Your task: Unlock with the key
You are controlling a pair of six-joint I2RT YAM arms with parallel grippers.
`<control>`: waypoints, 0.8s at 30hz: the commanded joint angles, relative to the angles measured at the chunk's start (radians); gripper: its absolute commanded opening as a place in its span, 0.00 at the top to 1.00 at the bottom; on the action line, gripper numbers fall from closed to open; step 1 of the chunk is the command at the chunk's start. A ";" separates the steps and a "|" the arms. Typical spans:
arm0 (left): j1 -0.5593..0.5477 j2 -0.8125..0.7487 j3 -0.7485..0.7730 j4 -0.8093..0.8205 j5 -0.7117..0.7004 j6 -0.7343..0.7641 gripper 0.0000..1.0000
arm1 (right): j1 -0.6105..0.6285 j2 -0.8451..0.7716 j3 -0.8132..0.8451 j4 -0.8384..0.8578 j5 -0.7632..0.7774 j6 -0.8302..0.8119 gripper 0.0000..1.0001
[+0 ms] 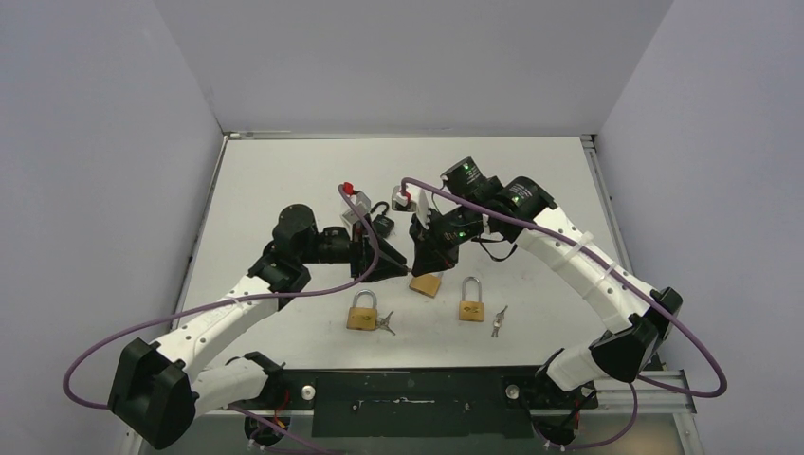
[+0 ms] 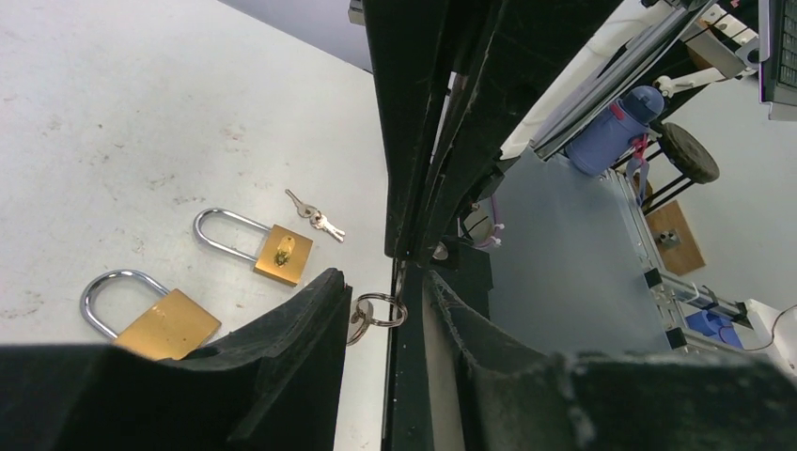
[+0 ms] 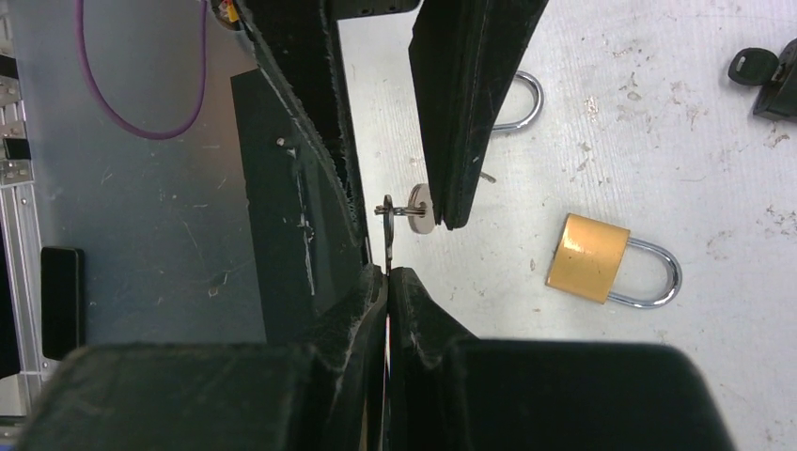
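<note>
Pinching the key (image 3: pixel 388 246) edge-on, the right gripper (image 3: pixel 386 274) is pressing its fingers flat together on the thin metal, and the rest of the key is sticking out just beyond the fingertips. The left gripper (image 2: pixel 385 287) is facing it tip to tip. Its fingers are standing apart, one on each side of the key ring (image 2: pixel 376 310), which is hanging in the gap between them. Whether a left pad is already touching metal is too close to tell.

The key is looking small, light and stiff, with smooth flat faces, so it is likely to pivot or slip if it is pinched only by its edge. The better hold is probably across the two broad faces of the head, leaving the whole blade free. The ring is hanging loose and may swing or snag on a pad.

A brass padlock (image 3: pixel 590 256) is lying flat on the table (image 1: pixel 284 180), off to one side beyond the right fingertips, and two more are lying further out. Which one this key fits is not showing. Being heavier but smooth, the padlock is likely to skid when the blade is pushed in, so it is probably needing a grip across its body.
</note>
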 commanded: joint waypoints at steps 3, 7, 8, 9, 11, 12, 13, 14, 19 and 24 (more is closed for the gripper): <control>-0.013 0.018 0.008 0.085 0.033 -0.011 0.79 | 0.007 -0.002 0.042 0.011 -0.056 -0.034 1.00; -0.015 0.037 0.014 0.123 0.046 -0.032 1.00 | 0.001 -0.011 0.036 0.029 -0.058 -0.021 1.00; -0.014 0.034 0.014 0.129 0.033 -0.037 1.00 | -0.010 -0.021 0.029 0.060 -0.068 -0.002 1.00; -0.014 0.028 0.013 0.134 0.004 -0.045 1.00 | -0.035 -0.038 0.017 0.088 -0.090 0.023 0.96; -0.014 0.006 0.006 0.159 -0.071 -0.079 1.00 | -0.120 -0.088 -0.029 0.206 -0.168 0.113 0.80; -0.010 -0.009 0.005 0.169 -0.118 -0.107 1.00 | -0.170 -0.124 -0.083 0.286 -0.204 0.183 0.70; -0.009 -0.026 0.000 0.194 -0.159 -0.142 1.00 | -0.210 -0.165 -0.132 0.405 -0.208 0.274 0.58; -0.008 -0.041 -0.011 0.223 -0.208 -0.176 1.00 | -0.239 -0.215 -0.197 0.545 -0.195 0.395 0.47; -0.011 -0.107 -0.050 0.367 -0.506 -0.387 1.00 | -0.264 -0.415 -0.508 1.208 0.062 0.930 0.24; -0.013 -0.136 -0.088 0.469 -0.762 -0.602 1.00 | -0.159 -0.433 -0.656 1.518 0.416 1.198 0.21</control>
